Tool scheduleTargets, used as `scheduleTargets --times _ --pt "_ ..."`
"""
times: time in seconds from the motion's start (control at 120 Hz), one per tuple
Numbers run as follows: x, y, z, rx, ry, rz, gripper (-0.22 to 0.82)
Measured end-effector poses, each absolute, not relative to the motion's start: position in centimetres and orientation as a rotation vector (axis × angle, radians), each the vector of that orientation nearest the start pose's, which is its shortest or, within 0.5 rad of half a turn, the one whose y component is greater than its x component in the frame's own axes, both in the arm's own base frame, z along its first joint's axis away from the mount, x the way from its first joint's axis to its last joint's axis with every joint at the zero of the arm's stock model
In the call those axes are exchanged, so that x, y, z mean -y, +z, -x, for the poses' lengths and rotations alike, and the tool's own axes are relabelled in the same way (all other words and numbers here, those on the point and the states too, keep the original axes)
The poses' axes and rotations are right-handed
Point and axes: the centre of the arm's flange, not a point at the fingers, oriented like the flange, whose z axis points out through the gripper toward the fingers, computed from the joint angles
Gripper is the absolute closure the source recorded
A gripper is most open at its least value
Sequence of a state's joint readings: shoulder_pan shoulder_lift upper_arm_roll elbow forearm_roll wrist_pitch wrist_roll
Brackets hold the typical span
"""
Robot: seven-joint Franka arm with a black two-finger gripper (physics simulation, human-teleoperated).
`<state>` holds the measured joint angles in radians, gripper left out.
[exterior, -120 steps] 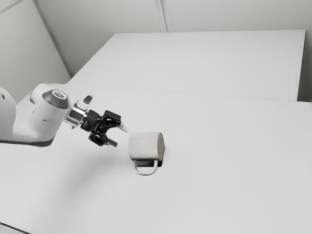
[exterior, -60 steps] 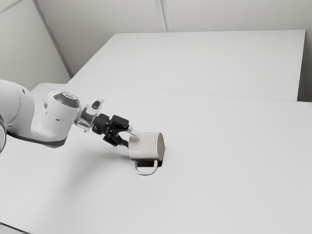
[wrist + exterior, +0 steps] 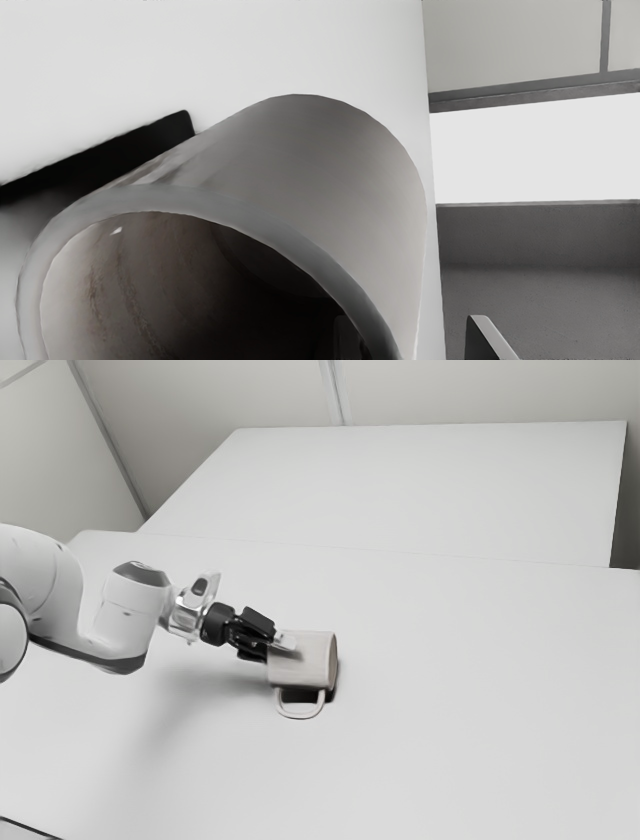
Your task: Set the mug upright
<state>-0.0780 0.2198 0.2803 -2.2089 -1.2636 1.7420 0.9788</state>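
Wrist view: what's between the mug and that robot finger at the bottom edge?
In the wrist view, only a strip of bare white tabletop and grey background separate the mug from that finger; no object.

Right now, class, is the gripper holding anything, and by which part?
It cannot be told. The gripper is at the open end of the mug, but whether it grips there is unclear; the handle is not held.

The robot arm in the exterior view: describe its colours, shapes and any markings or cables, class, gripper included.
The smooth, rounded white arm has a dark grey cap and grey edging beneath. A shiny silver metal mount joins it to the blocky black gripper. I can make out no readable markings or cables.
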Motion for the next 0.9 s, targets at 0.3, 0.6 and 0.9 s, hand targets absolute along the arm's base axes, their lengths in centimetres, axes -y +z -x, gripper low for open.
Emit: scheduleTargets --times 0.3,0.6,0.9 --pt "-1.5 28.9 -51.8 0.092 0.161 -1.920 0.74" --pt "-0.9 32.9 -52.1 0.198 0.241 -1.939 0.78" --pt "-0.7 40.2 -51.4 0.641 0.182 -2.443 0.79"
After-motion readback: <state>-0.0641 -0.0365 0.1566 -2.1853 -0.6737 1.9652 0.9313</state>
